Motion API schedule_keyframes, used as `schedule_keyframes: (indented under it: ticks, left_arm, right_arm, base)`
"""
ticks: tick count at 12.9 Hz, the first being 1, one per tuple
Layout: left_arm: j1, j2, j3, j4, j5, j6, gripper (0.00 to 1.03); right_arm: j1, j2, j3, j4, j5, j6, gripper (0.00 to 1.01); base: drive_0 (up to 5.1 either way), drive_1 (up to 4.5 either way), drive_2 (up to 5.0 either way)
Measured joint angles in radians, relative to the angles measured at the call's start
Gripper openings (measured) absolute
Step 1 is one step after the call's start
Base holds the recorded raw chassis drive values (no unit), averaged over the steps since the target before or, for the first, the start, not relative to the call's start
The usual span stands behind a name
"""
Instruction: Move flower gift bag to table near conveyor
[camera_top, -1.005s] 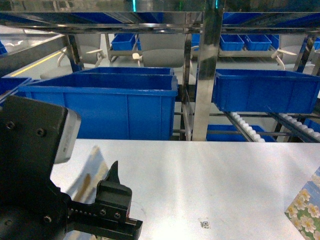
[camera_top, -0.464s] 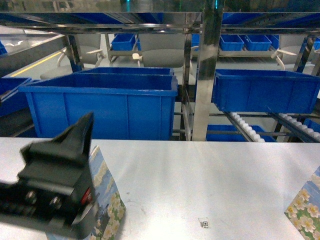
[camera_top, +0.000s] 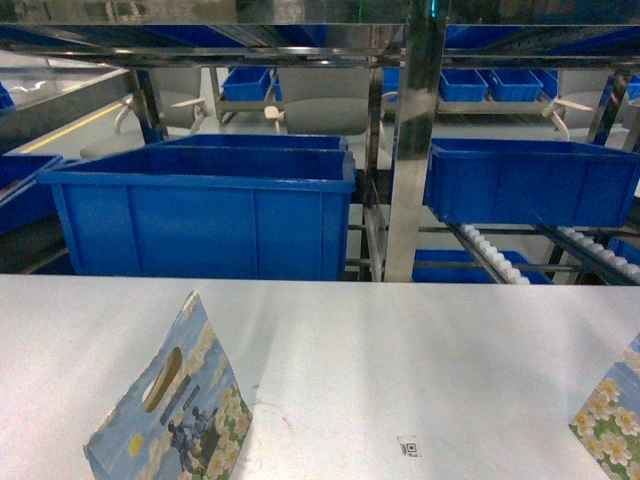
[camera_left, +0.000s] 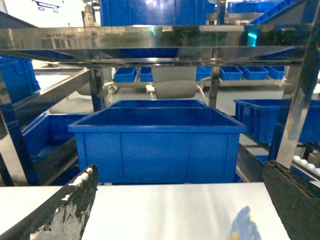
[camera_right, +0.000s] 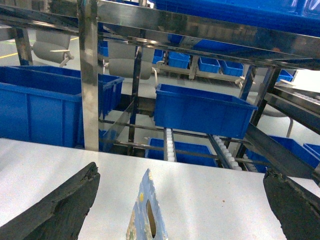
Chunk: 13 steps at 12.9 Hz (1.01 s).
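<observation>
Nearest in the head view: flower gift bag (camera_top: 175, 415) standing upright on the white desk (camera_top: 420, 350) at its lower left, oval handle cut-out showing, no gripper touching it. Second flowered bag (camera_top: 610, 415), partly cropped, at the lower right edge, well apart from the first. Small QR sticker (camera_top: 408, 446) on the desk between them.

Left gripper (camera_left: 185, 205) seen only from its wrist camera: two dark fingers at the frame's sides, spread wide, nothing between them, a blue bag tip (camera_left: 245, 227) low in the gap. Right gripper (camera_right: 180, 200) likewise spread wide and holding nothing; narrow bag edge (camera_right: 145, 210) upright on the desk between its fingers, possibly the cropped second bag, hard to tell.

Beyond the desk's far edge: large blue bin (camera_top: 205, 205), then the conveyor (camera_top: 415, 140) of steel racking with white roller tracks (camera_top: 490, 255), more blue bins (camera_top: 530, 180) resting on them.
</observation>
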<state>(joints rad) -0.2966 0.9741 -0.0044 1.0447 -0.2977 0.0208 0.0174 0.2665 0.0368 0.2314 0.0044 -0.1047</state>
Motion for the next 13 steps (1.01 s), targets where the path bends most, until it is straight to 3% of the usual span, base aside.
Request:
schedule_keyframes:
  ticks: [2, 3, 4, 5, 8, 9, 11, 12, 13]
  left_arm:
    - [0.232, -0.39, -0.004, -0.392, 0.197, -0.015, 0.98]
    - [0.382, -0.688, -0.004, -0.7, 0.327, -0.014, 0.98]
    - [0.493, -0.904, -0.003, -0.885, 0.429, -0.011, 0.98]
    - [0.565, -0.977, -0.003, -0.976, 0.476, -0.003, 0.98]
    - [0.56, -0.984, -0.003, -0.994, 0.492, 0.007, 0.98]
    - [0.566, -0.983, -0.003, -0.998, 0.521, 0.003, 0.93]
    - [0.487, -0.984, 0.001, -1.029, 0.492, -0.014, 0.63]
    - [0.45, -0.984, 0.005, -1.039, 0.454, -0.014, 0.47]
    - [0.339, -0.977, 0.017, -1.051, 0.333, -0.018, 0.33]
  right_arm:
    - [0.0, 0.0, 0.0, 0.0, 0.0, 0.0, 0.98]
    - [0.0, 0.0, 0.0, 0.0, 0.0, 0.0, 0.98]
    - [0.0, 0.0, 0.0, 0.0, 0.0, 0.0, 0.98]
    - [0.0, 0.0, 0.001, -0.002, 0.0, 0.0, 0.98]
    - [-0.002, 0.0, 0.001, -0.008, -0.001, 0.006, 0.97]
    - [-0.016, -0.019, 0.001, -0.041, -0.004, 0.056, 0.79]
    - [-0.018, -0.068, -0.019, -0.026, -0.005, 0.083, 0.48]
    - [-0.018, -0.088, -0.024, -0.056, -0.005, 0.087, 0.31]
    - [-0.018, -0.161, -0.023, -0.163, -0.004, 0.088, 0.17]
  base:
    - [0.0, 0.0, 0.0]
    - [0.0, 0.0, 0.0]
    - [0.0, 0.0, 0.0]
    - [0.0, 0.0, 0.0]
    - [0.0, 0.0, 0.0]
    - [0.0, 0.0, 0.0]
    - [0.0, 0.0, 0.0]
    - [0.0, 0.0, 0.0]
    - [0.0, 0.0, 0.0]
